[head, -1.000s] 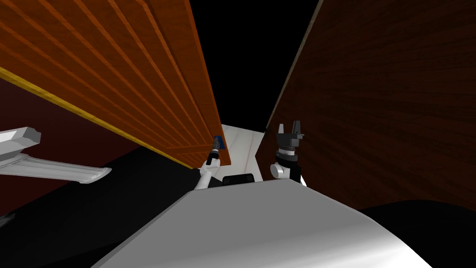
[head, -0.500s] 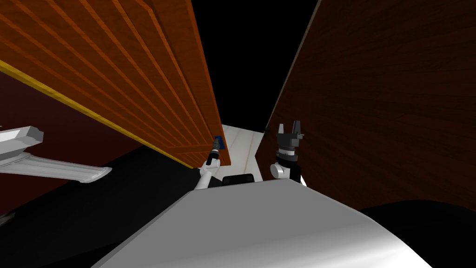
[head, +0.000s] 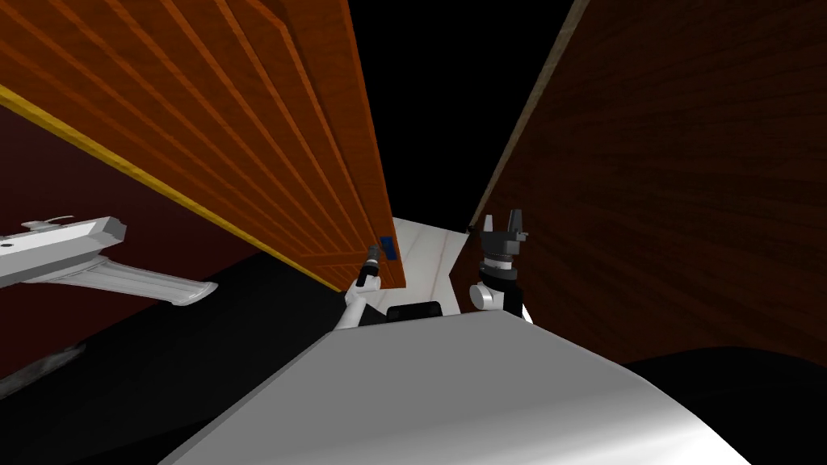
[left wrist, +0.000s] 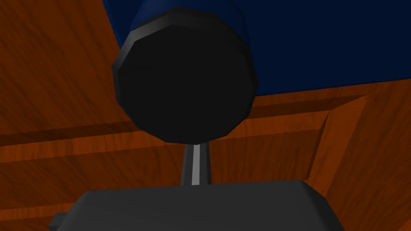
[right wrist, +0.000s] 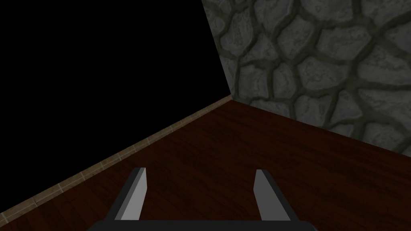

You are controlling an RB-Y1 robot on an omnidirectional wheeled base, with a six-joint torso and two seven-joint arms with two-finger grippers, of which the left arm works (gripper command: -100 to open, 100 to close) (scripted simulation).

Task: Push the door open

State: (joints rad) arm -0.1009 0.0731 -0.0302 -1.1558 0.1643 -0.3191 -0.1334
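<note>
Standing tall on my left, the orange-brown wood door (head: pixel 242 121) has its thin free edge beside a strip of white floor (head: pixel 424 250), with a dark wood wall (head: pixel 686 202) on my right and a black area (head: pixel 444 97) past the gap. The head view shows the left gripper (head: pixel 373 255) at a small blue plate (head: pixel 388 247) near that edge, and the left wrist view adds a round black knob (left wrist: pixel 184 76) on the plate, with the fingers pinched together, their tips at the knob. The right gripper (head: pixel 502 219) is up by the dark wall, fingers spread apart
</note>
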